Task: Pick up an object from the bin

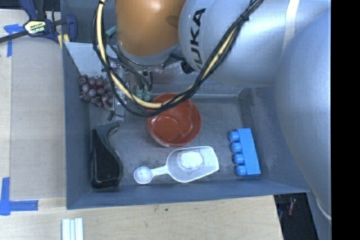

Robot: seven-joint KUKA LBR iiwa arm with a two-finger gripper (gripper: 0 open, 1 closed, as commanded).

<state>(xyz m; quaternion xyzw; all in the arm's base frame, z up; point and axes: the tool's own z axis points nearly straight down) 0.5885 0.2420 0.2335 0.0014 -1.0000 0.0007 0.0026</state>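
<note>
My gripper (136, 82) hangs under the arm's orange cover over the bin's far left part. Just left of it, against the far left wall, lies a cluster of dark purple grapes (93, 90). A red bowl (175, 122) sits right beside it, towards the bin's middle, with its far rim hidden behind the cables. Nothing shows in the gripper's hold.
A black, glossy, wedge-shaped thing (104, 160) lies along the near left wall. A white plastic scoop (183, 164) rests near the front wall, its handle pointing left. A blue toy brick (244, 153) lies at the near right. The arm covers the bin's far right.
</note>
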